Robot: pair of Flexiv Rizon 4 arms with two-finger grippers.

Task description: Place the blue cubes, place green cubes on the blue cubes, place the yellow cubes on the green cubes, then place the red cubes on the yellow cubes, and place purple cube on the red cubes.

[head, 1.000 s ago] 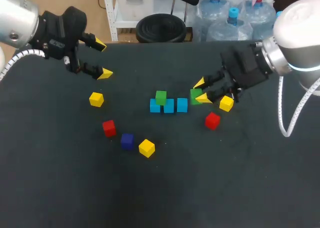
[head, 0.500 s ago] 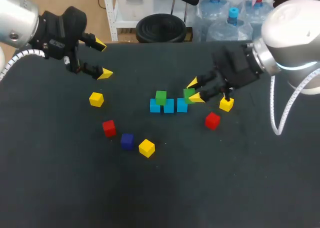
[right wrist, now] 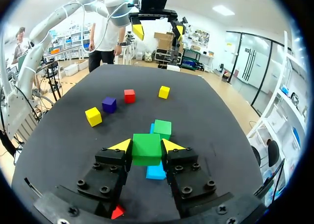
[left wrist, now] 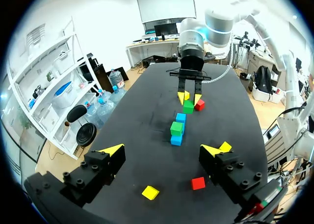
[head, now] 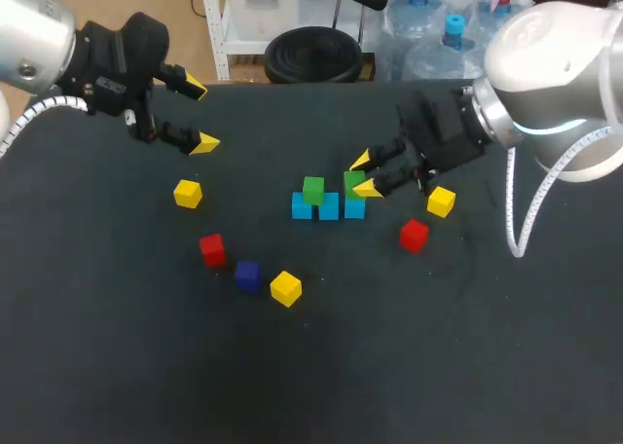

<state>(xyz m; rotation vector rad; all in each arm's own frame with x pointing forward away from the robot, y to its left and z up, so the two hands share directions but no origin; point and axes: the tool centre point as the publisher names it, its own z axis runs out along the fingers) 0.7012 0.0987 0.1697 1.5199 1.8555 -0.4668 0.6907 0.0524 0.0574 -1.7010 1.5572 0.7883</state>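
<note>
Here we are over the dark table (head: 117, 366), and our right gripper (head: 362, 174) has its yellow tips pinching a green cube (head: 352, 182) from both sides. We take the row of blue cubes (head: 328, 208) as the centre of our clock. The pinched cube sits right over the three o'clock end of that row. It does not touch the blue beneath. A second green cube (head: 312, 190) rests on the nine o'clock end of the row.

Out at nine o'clock lies a yellow cube (head: 188, 193). At eight there is a red cube (head: 212, 249), and just past it, between seven and eight, the purple cube (head: 247, 275). Touching or almost touching the purple one, at seven, is a second yellow cube (head: 285, 288). On the other side we have a third yellow cube (head: 440, 202) at three and a second red cube (head: 414, 235) near four.

Far off at ten o'clock, our left gripper (head: 201, 116) hangs above the table with fingers spread wide and holding nothing.
</note>
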